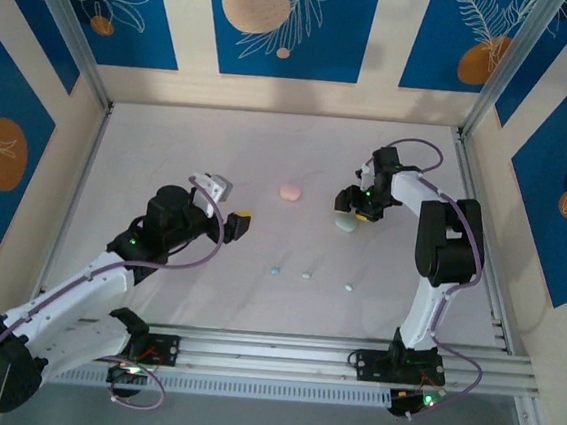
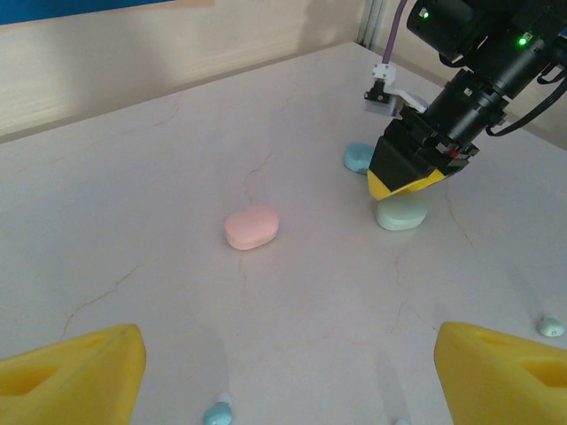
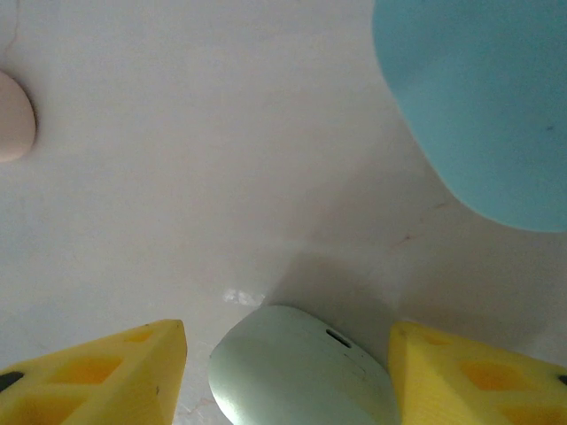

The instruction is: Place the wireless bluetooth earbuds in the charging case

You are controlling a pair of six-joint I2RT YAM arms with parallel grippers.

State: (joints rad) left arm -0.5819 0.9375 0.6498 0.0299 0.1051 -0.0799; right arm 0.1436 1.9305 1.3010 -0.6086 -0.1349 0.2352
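Step in hand: as I read it, taking hold of the mint case (image 3: 301, 376) with my right claw (image 2: 409, 175), so that a bud can go into it later.
Doing it well: centre the case between my yellow fingers (image 3: 106, 376). Sink low enough to catch its sides and not its rounded top, then close gently. I think the smooth shell could squirt out forwards.
Right side: my right claw is spread, one finger on either side of the mint case with a gap on the left side only, and nothing is pinched.
Left side: my left claw (image 2: 288, 376) is spread wide, with nothing between its tips.
Right arm pose: folded at the elbow at the right of the top view, wrist pointing steeply down at the table (image 1: 169, 151).
Left arm pose: stretched well above the table from the lower left towards the centre, facing the cases.
Buds: three earbuds (image 1: 275, 270) lie loose in a row at lower centre of the top view, apart from every case.
Other cases: the blue case (image 3: 478, 106) lies just beyond the mint one. The pink case (image 2: 252, 227) lies alone mid-frame in the left wrist view.
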